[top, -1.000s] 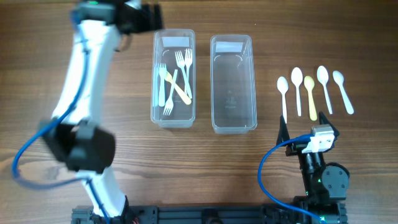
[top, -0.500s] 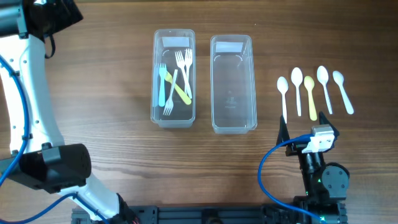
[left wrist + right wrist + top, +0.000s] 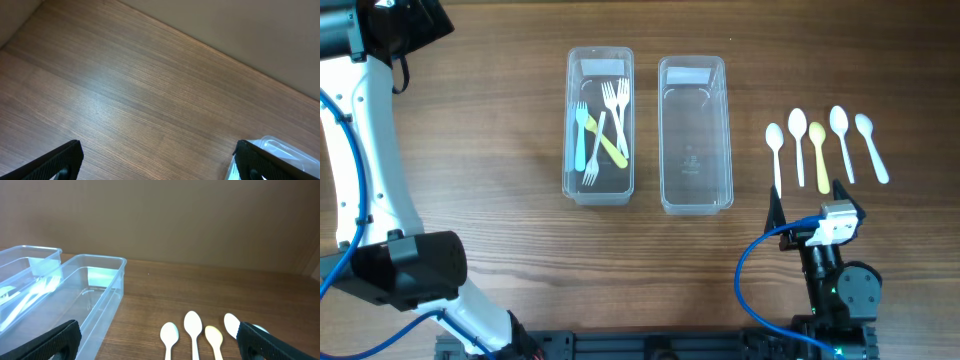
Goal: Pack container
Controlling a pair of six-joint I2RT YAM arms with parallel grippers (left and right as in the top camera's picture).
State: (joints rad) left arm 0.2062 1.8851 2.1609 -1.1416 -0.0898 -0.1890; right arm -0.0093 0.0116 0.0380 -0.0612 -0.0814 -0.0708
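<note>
– Brown wooden table (image 3: 500,120) carries everything, yes? What stands on it?
– A left container (image 3: 599,190) and a right container (image 3: 695,130), both of clear plastic, stand side by side in the middle. Their long sides are parallel, with a narrow gap between them. The left container holds forks (image 3: 618,100): several white, one pale green and one yellow, lying crossed over each other. The right container is empty.
– And the spoons (image 3: 818,140)?
– Five of them lie in a row on the table, to the right of the right container and apart from it. Four are white and the middle one is yellow. Their bowls point to the far edge.
– Where are the arms?
– The left end effector (image 3: 159,162) hangs over the far left corner of the table, well apart from both containers. Its fingers are spread wide and hold nothing. The right end effector (image 3: 161,342) is at the near side, just before the spoon handles. Its fingers are spread wide too, and they pinch nothing.
</note>
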